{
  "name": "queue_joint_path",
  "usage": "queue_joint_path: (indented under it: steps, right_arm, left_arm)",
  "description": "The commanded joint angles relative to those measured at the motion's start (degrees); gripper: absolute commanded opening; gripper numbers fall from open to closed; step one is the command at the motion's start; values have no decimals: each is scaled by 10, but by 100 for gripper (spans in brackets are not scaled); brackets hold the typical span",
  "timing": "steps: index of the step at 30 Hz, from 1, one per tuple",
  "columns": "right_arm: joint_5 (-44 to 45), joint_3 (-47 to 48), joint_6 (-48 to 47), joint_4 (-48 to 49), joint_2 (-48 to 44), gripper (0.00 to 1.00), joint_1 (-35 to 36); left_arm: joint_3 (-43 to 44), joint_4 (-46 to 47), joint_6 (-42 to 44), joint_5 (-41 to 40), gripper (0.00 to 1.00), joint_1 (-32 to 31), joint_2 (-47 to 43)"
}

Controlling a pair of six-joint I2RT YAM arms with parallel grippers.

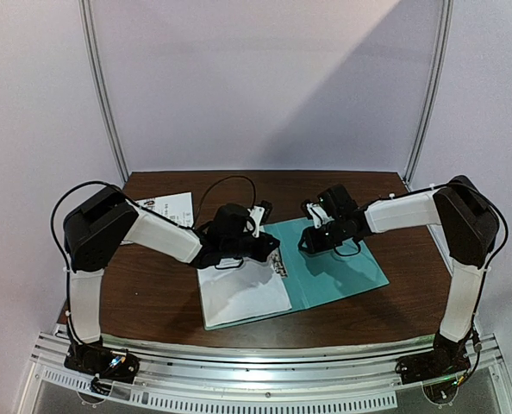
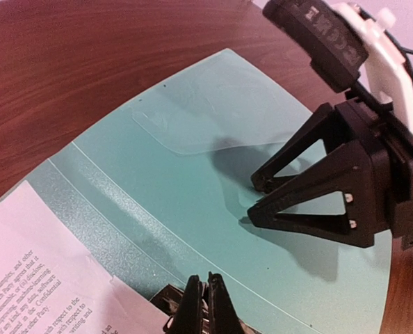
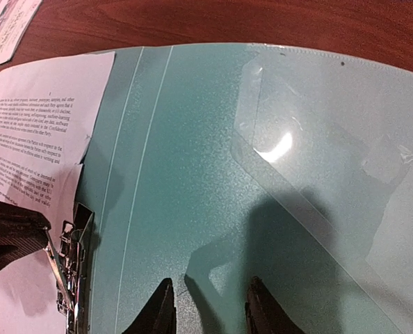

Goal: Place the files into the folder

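Note:
The teal folder (image 1: 346, 267) lies open on the brown table. The white sheet with black text (image 1: 243, 293) lies on its left half, beside the metal clip (image 3: 71, 264) at the fold. The second sheet, with pictures (image 1: 165, 207), lies on the table at the back left. My left gripper (image 2: 205, 282) is shut, its tips down at the clip; I cannot tell whether it pinches the clip's lever. My right gripper (image 3: 208, 289) is open with nothing between its fingers, tips down on the folder's bare right half (image 2: 192, 209).
A clear plastic pocket (image 3: 318, 160) is stuck on the folder's right inner cover. The two grippers stand close together over the fold (image 1: 292, 250). Bare brown table (image 1: 385, 194) surrounds the folder, and a metal rail (image 1: 265, 354) runs along the near edge.

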Motion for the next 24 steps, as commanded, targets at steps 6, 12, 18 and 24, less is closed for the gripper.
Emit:
queue_joint_path:
  steps: [6,12,18,24]
  right_arm:
    - [-9,40,-1,-39,17,34,11]
    - [-14,47,-4,-35,25,34,13]
    - [-15,30,-1,-20,50,34,13]
    - [3,16,-3,-27,67,34,13]
  left_arm:
    - [-57,-238,38,-116,0,17,61]
    - [-56,-268,46,-144,0,15,33]
    - [-57,-269,44,-136,0,14,20]
    - [-63,-275,38,-141,0,14,0]
